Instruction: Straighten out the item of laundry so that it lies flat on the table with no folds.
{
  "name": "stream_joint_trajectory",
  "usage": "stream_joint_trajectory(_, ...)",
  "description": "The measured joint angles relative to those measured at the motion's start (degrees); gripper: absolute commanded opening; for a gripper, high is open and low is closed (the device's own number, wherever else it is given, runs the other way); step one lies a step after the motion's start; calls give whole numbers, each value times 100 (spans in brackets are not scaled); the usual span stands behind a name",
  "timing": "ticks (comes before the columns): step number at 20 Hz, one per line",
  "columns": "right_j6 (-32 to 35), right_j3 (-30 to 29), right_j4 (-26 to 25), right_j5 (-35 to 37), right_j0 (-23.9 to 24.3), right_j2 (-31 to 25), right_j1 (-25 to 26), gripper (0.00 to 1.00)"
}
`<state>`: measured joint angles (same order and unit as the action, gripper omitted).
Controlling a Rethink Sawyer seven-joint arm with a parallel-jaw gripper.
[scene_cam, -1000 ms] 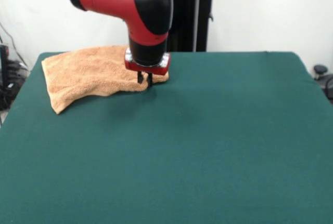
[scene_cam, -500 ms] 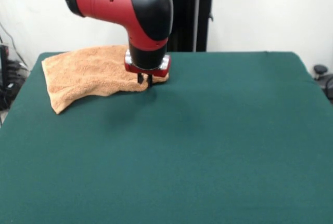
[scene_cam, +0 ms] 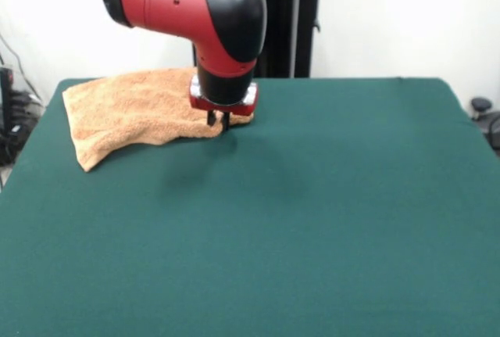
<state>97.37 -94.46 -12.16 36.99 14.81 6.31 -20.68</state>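
Near half of the table is bare dark green cloth, nothing on it. Further back, left of centre, the gripper points down at a tilt, its two short black fingertips close together with only a thin gap, right at the near right edge of the towel. Looks like the tips touch or pinch that edge, but the view is too coarse to say whether cloth sits between them. The towel, light orange-tan terry, lies in the far left part of the table, reaching nearly to the far edge and close to the left edge. It is not flat: the near edge is uneven, with a pointed corner sticking out toward the near left and a soft fold along the near side. Above the gripper the red and black arm bends over the towel's right end.
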Motion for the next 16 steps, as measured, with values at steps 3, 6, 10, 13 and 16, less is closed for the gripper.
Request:
stream_joint_trajectory(3,0,10,0,4,-24,17,7,0)
stream_joint_trajectory(6,0,20,-1,5,-58,40,14,0)
stream_joint_trajectory(10,0,39,-5,5,-117,78,28,0)
stream_joint_trajectory(13,0,62,-5,12,-172,114,44,0)
stream_joint_trajectory(16,0,70,-4,12,-198,133,49,0)
